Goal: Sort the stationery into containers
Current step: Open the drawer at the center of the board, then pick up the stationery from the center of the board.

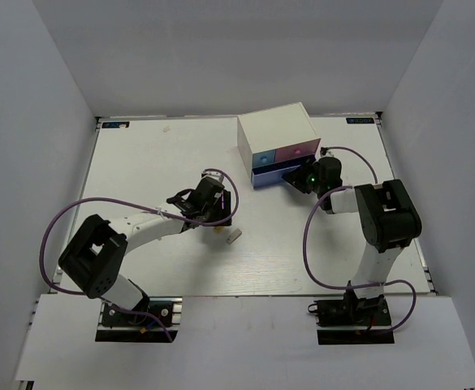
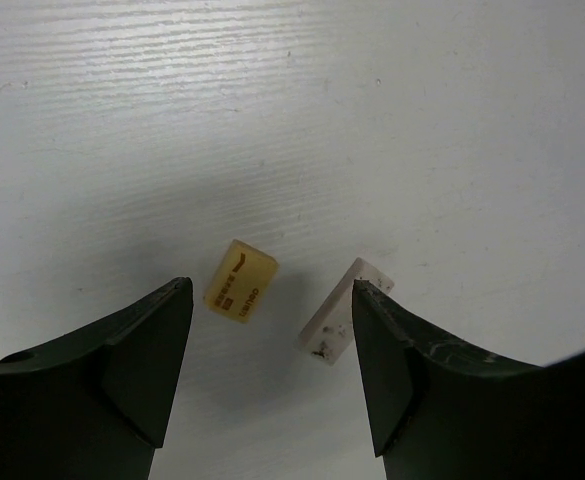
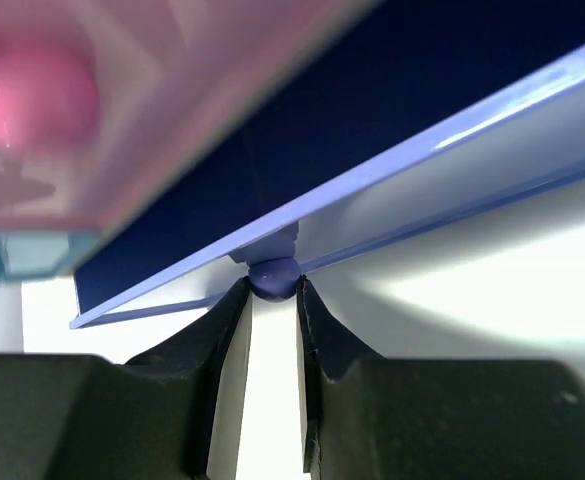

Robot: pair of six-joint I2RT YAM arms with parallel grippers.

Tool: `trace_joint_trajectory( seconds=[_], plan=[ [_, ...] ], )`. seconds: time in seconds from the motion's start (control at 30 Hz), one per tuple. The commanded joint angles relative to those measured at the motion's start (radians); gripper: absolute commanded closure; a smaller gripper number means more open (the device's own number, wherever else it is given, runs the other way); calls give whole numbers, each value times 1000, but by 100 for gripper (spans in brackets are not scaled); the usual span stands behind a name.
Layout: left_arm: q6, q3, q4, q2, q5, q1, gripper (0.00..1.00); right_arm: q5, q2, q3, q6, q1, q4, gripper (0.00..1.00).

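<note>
My left gripper (image 2: 272, 300) is open and hovers low over the table, with a tan eraser (image 2: 240, 281) and a grey-white eraser (image 2: 344, 311) between its fingers; the grey one lies against the right finger (image 2: 402, 360). In the top view the left gripper (image 1: 215, 218) is mid-table, with the grey eraser (image 1: 234, 238) just beyond it. My right gripper (image 3: 273, 290) is shut on the round knob (image 3: 273, 277) of the periwinkle drawer (image 3: 372, 170), which is pulled partly out of the white cabinet (image 1: 274, 130). The pink drawer (image 3: 62, 110) and light blue drawer (image 3: 12, 262) sit above. Highlighters and the pink eraser are out of view.
The cabinet stands at the back centre-right of the white table (image 1: 156, 162), turned slightly. Grey walls enclose the table on three sides. Purple cables loop off both arms (image 1: 58, 227).
</note>
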Motion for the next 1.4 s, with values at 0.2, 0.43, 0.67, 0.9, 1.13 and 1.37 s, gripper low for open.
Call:
trace_joint_trajectory(
  seconds=[0.2, 0.43, 0.67, 0.9, 1.13, 1.37],
  plan=[
    [43, 43, -73, 51, -36, -54, 25, -34, -154, -153, 11, 2, 17, 82],
    [43, 73, -105, 82, -112, -73, 25, -34, -206, -219, 13, 2, 8, 82],
    [78, 112, -114, 137, -182, -83, 28, -37, -219, -233, 7, 0, 13, 61],
    [123, 132, -82, 186, -192, -74, 45, -62, -248, -248, 4, -3, 1, 34],
    [150, 142, -73, 214, -144, -74, 72, -95, -357, -342, 4, -33, -6, 34],
    [201, 142, 25, 88, -23, -83, 88, -349, -470, -377, -201, -60, -19, 36]
  ],
)
